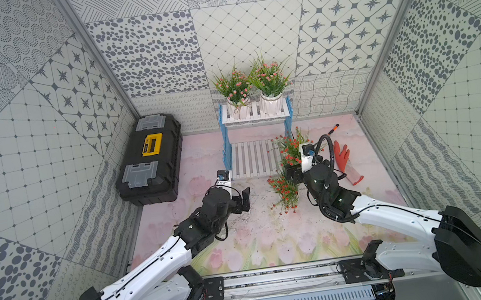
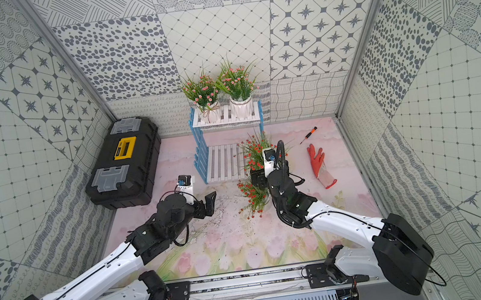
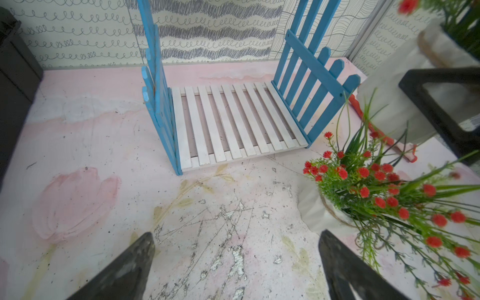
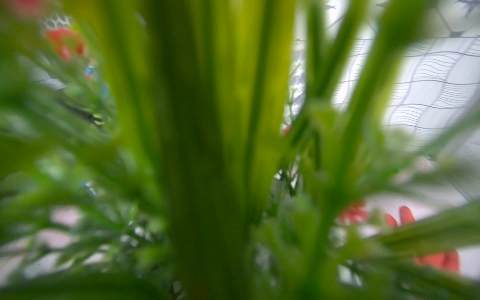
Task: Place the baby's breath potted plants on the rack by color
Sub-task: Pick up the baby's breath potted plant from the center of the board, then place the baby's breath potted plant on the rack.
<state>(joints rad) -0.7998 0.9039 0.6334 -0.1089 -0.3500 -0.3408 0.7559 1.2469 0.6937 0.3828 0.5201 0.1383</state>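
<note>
Right gripper — closed on the first red-orange plant, just beside the rack, at its lower shelf. Left gripper — wide open, empty; second red-orange plant tilted on the mat beside it.

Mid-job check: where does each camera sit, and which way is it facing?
Top views: overhead above the arm bases, facing the blue-sided white-slatted rack; both arms show.
Left wrist: low, facing the rack's lower shelf; the open left gripper shows.
Right wrist: buried in blurred leaves of a red-blossomed white-potted plant; no gripper shows.
Shared: left wrist and top views show that plant and the orange glove.
</note>
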